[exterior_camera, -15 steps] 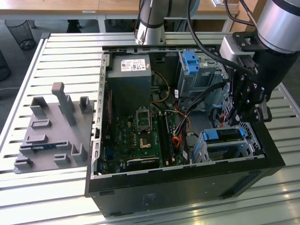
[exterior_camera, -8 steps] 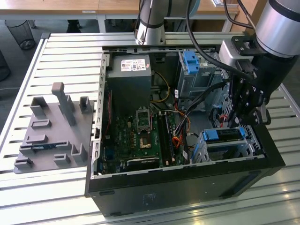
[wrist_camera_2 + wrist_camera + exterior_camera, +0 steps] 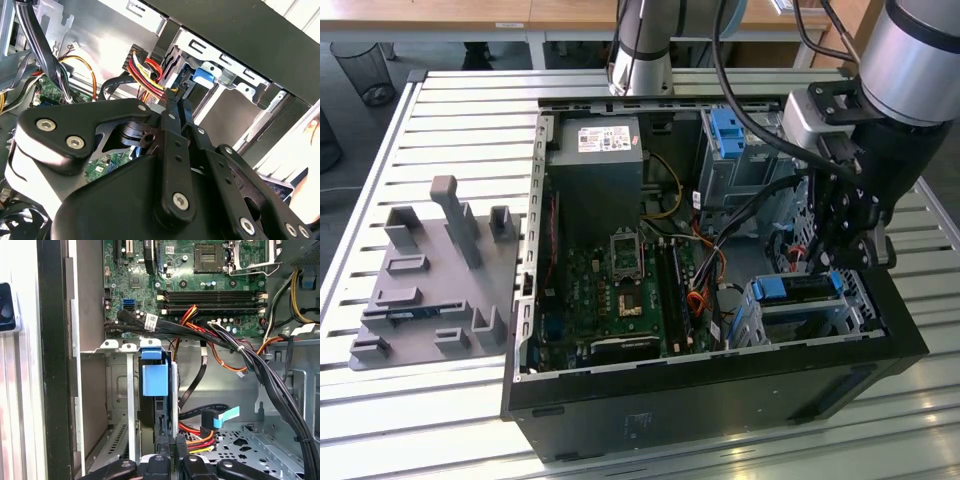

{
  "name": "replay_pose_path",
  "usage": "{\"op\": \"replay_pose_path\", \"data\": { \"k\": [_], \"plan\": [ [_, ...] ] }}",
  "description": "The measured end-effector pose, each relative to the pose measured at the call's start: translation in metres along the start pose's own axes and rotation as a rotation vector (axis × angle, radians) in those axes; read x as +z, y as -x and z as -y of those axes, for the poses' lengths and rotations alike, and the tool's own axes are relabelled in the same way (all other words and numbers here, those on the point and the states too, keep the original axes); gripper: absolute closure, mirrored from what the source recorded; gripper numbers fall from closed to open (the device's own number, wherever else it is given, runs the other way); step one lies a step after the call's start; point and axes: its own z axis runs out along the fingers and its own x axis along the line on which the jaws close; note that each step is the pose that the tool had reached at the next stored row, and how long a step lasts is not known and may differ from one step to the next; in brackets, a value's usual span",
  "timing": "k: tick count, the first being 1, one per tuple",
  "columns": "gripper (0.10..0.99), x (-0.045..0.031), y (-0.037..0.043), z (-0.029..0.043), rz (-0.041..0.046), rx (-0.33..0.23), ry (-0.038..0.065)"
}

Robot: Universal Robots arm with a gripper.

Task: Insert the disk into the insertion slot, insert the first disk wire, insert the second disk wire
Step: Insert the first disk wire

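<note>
The disk, in its bright blue caddy, lies in the insertion slot, the low silver bay at the case's corner on the exterior view's right. My gripper hangs just above the disk's inner end. In the first wrist view the blue caddy tab sits in the bay, and my gripper is narrowed on a black plug fed by red, yellow and orange wires, one disk wire. In the second wrist view the same wires end at my gripper. A black cable with a blue plug lies loose beside it.
The open black computer case holds a green motherboard, a grey power supply and a taller grey cage with a blue tab. A thick black cable bundle crosses near the bay. A grey fixture stands on the slatted table.
</note>
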Motion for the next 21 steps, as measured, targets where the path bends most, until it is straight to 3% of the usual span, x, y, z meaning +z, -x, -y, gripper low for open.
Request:
{"op": "replay_pose_path", "data": {
  "k": [8, 21],
  "plan": [
    [0.922, 0.0010, -0.0027, -0.0008, -0.0001, 0.000, -0.003],
    [0.922, 0.0038, -0.0042, -0.0040, 0.0000, -0.001, -0.016]
  ]
}}
